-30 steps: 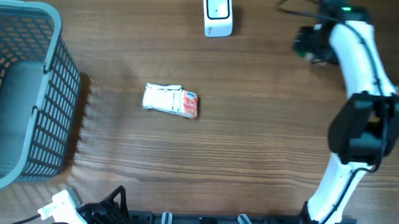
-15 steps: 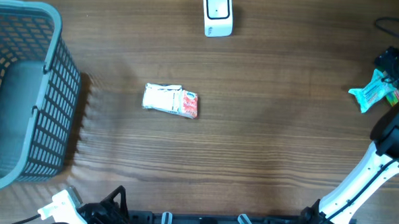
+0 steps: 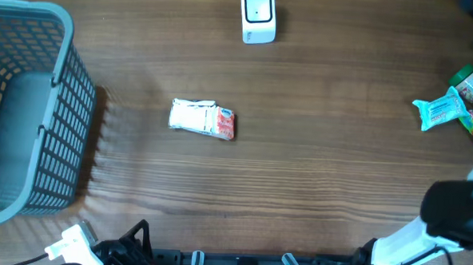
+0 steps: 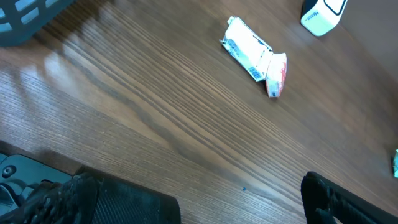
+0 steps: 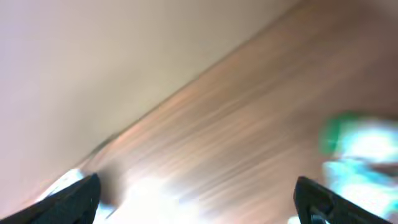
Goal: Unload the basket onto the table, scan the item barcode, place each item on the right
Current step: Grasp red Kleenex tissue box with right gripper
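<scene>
Wooden tabletop open all round white-red packet, lying mid-table, well apart from scanner at far edge, basket at left edge. Left tool, right tool: spread wide, empty.

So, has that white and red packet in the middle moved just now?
No. The packet lies in the same spot, below and left of the white scanner.

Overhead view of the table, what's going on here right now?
Nothing is being handled. A white and red packet lies alone mid-table, with the barcode scanner at the far edge and a grey basket on the left. The left gripper and right gripper are both open and empty. A teal packet sits at the right edge.
</scene>
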Action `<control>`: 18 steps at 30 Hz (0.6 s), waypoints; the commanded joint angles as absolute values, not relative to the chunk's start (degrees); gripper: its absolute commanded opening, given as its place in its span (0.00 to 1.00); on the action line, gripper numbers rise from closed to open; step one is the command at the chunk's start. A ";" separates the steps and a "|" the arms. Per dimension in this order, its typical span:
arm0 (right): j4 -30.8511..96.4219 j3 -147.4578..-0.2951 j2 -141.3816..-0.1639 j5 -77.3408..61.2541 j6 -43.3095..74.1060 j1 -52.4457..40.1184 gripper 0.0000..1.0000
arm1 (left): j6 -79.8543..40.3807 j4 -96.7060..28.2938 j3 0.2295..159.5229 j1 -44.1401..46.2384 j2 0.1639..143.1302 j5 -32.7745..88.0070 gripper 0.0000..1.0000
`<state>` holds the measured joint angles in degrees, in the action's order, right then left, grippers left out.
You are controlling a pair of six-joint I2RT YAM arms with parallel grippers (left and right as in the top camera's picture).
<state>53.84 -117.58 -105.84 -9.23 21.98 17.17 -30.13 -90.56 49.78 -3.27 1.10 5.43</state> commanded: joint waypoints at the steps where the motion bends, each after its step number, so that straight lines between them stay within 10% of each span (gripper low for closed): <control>1: 57.47 -112.68 -110.52 -29.65 23.86 7.42 1.00 | -30.48 -91.13 49.54 -2.98 0.93 5.91 1.00; 10: 58.81 -96.40 -118.65 -7.46 22.41 -31.44 1.00 | -30.50 -91.13 49.54 -2.98 0.93 5.91 1.00; 18: 50.83 -96.25 -121.32 11.90 27.16 -46.11 1.00 | -30.48 -91.13 49.54 -2.98 0.93 5.91 1.00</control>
<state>52.14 -96.73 -118.32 1.23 25.32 -43.33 -30.13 -90.56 49.78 -3.27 1.10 5.43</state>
